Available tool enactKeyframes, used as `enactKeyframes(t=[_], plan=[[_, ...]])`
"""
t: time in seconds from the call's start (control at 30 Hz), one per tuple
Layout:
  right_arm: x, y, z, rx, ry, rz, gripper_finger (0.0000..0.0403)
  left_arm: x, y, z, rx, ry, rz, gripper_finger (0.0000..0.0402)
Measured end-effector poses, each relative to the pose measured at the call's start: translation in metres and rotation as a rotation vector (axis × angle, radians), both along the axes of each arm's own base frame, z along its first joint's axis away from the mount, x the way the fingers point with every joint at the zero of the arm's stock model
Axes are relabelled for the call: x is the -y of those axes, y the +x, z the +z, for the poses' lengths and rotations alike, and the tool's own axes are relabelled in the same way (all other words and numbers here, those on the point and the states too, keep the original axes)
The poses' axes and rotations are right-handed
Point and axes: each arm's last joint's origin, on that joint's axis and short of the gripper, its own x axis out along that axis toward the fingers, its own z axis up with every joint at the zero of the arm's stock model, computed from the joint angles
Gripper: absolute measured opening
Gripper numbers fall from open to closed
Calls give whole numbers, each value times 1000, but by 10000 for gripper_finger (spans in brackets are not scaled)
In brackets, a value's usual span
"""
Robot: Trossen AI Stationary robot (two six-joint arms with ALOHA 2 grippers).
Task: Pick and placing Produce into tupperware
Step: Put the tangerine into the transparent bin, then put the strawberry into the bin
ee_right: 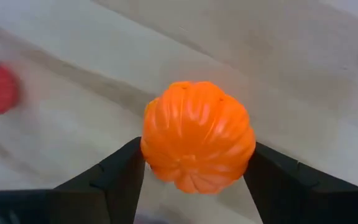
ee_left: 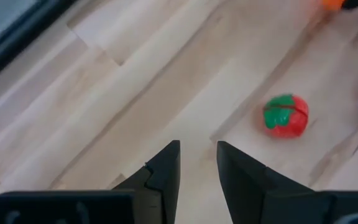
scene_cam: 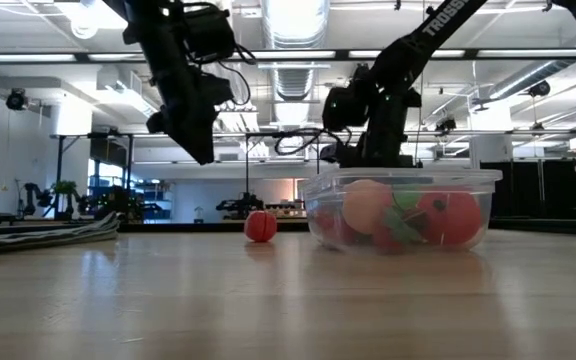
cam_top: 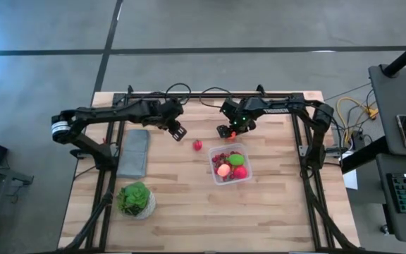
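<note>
Right gripper (ee_right: 194,177): you have it clamped on an orange ribbed pumpkin-like toy (ee_right: 197,137), one finger on each side. From above, this gripper (cam_top: 225,131) sits just behind the tupperware, and the toy shows only as a small orange speck under the dark arm.

Left gripper (ee_left: 197,165): you hold it above bare wood with the fingers a narrow gap apart and nothing between them. From above it (cam_top: 178,131) hangs left of the loose tomato.

Tupperware (cam_top: 216,174): the clear box stands on the tabletop (cam_top: 273,212) right of centre. Through its wall in the low view (scene_cam: 488,205) you can make out a peach-pink lump (scene_cam: 366,205), a red piece (scene_cam: 446,218) and something green; the pieces overlap, so you cannot count them.

Contents from above: a bright green piece (cam_top: 236,159), a glowing peach one (cam_top: 223,170), a red one (cam_top: 240,172) and small dark red bits that stay too small to tell apart.

Loose tomato (ee_left: 285,114): red with a green top, alone on the wood, apart from the box and both grippers.

Grey slab (cam_top: 134,152): flat at the left, partly under the left arm.

Leafy green head (cam_top: 134,197): in a white bowl, front left.
</note>
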Motion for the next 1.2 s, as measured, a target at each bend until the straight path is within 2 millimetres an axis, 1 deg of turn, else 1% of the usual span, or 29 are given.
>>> enactKeyframes(t=[0.1, 0.2, 0.27, 0.33, 0.4, 0.53, 0.63, 0.77, 0.87, 1.0, 1.07, 1.13, 1.2], plan=[[-3, -1, 17, 41, -10, 12, 249, 5, 0, -7, -13, -18, -25, 92], [-11, -5, 45, 100, -20, 54, 248, 11, 2, -14, 8, -41, -88, 92], [-23, -10, 66, 138, -29, 118, 244, 16, 6, -19, 47, -52, -143, 92], [-40, -17, 84, 158, -38, 195, 240, 20, 8, -24, 77, -58, -175, 92], [-57, -23, 93, 163, -49, 272, 240, 24, 10, -28, 98, -50, -193, 92], [-85, -26, 90, 101, -134, 383, 256, 28, 13, -39, 120, 0, -276, 92], [-100, -22, 85, 71, -175, 439, 279, 30, 15, -40, 139, 18, -300, 92], [-111, -18, 79, 51, -166, 455, 312, 31, 16, -40, 159, 2, -317, 92], [-111, -19, 79, 48, -167, 450, 333, 32, 17, -40, 172, -9, -329, 98], [-110, -25, 86, 21, -209, 394, 352, 33, 19, -39, 206, 8, -340, 133], [-110, -30, 94, 30, -249, 363, 358, 33, 21, -38, 216, 39, -378, 159], [-110, -37, 103, 38, -284, 350, 361, 35, 22, -37, 203, 100, -466, 188], [-110, -44, 113, 59, -311, 339, 361, 37, 23, -37, 163, 187, -606, 216]])
